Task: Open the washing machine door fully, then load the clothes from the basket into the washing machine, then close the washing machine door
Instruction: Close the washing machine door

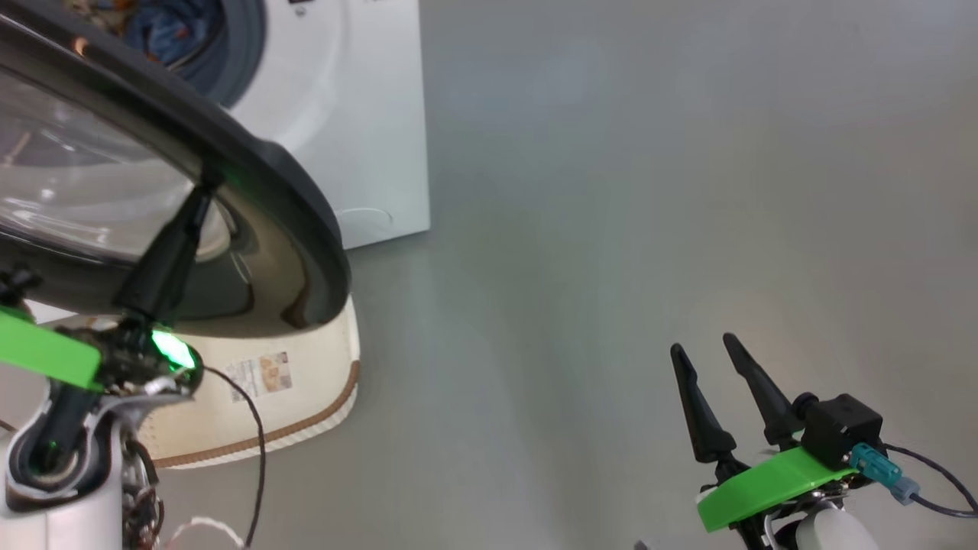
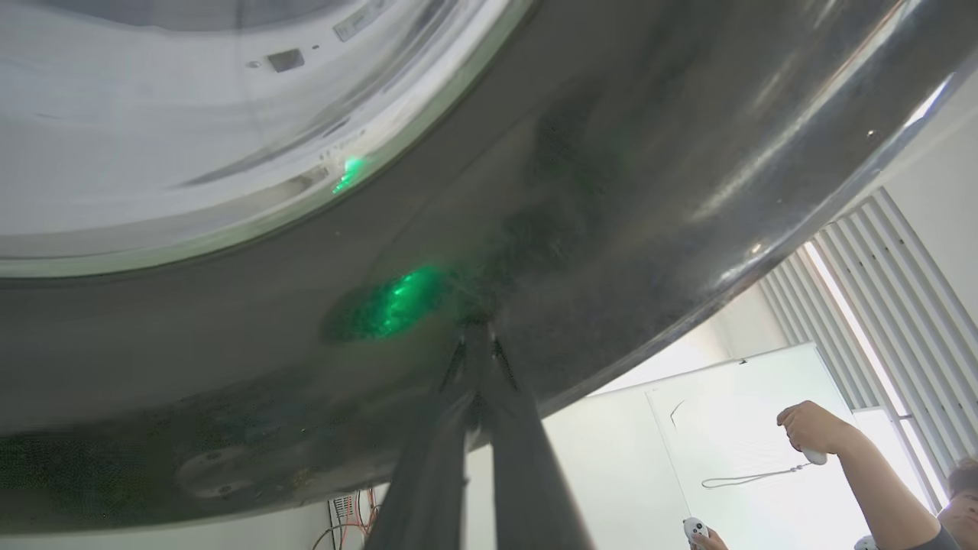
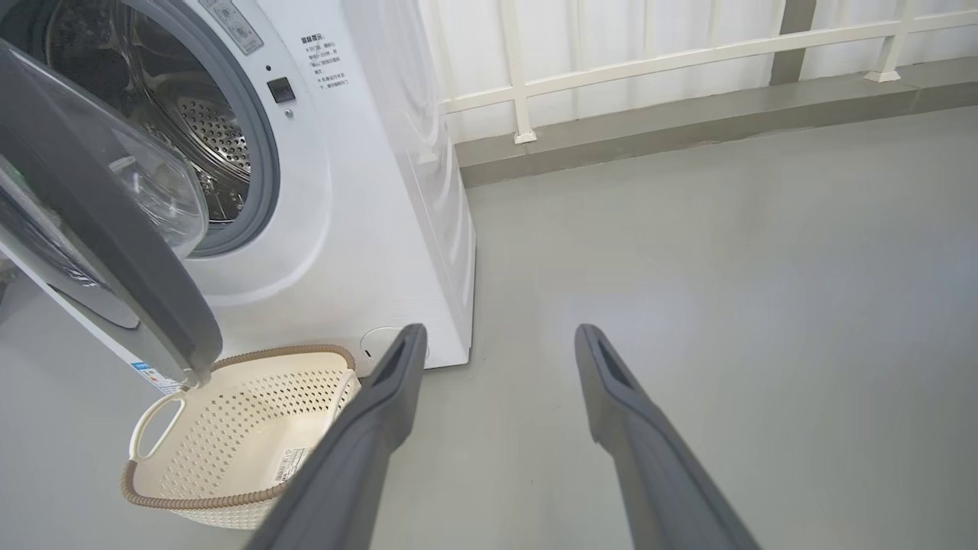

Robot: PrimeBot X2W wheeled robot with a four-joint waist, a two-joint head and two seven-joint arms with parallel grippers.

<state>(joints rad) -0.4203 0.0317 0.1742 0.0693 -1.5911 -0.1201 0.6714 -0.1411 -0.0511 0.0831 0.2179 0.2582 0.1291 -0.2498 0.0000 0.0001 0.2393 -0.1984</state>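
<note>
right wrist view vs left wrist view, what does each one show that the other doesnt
Right wrist view, not the left wrist view: the basket on the floor, looking empty, the steel drum, and the open right gripper.

Left wrist view, not the right wrist view: the shut left gripper, tips against the washing machine door, and a person's hand holding a controller.

Both: that door, part open.

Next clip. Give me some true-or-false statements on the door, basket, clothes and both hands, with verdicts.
1. The basket is empty. True.
2. The right hand is shut. False: its fingers stand apart.
3. The washing machine door is closed. False: it hangs open.
4. The left hand, shut, touches the door with its tips. True.
5. Blue clothes lie inside the washing machine. True.
</note>
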